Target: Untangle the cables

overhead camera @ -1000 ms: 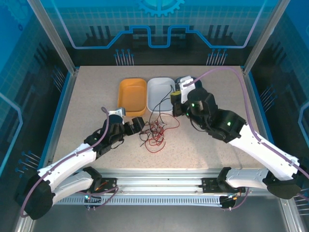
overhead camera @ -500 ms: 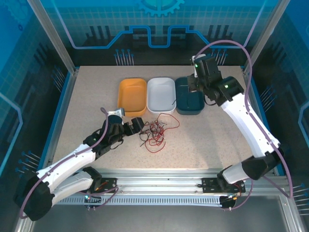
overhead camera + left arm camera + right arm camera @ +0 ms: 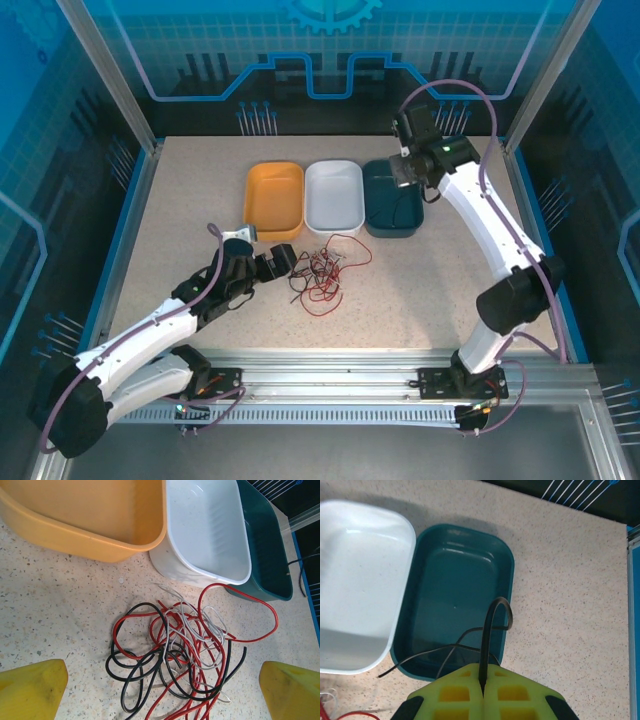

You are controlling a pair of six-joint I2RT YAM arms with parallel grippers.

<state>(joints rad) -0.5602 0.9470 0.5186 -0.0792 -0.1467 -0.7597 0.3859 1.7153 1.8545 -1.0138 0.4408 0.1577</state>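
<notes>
Low in the right wrist frame, the right jaws are clamped on a black cable (image 3: 485, 635) arching over the teal bin (image 3: 465, 560). At the left wrist frame's centre, the tangled cables (image 3: 165, 655) lie on the counter (image 3: 60, 615) just ahead of the left jaws, which stand wide apart.

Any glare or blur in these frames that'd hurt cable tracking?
Left wrist: cables sharp, evenly lit; fingertips of the left gripper blurred at the bottom corners. Right wrist: mild sheen on the teal bin and white bin, nothing blown out; black cable in the right gripper reads crisp. Top external: the cables are tiny, strands hard to separate.
</notes>
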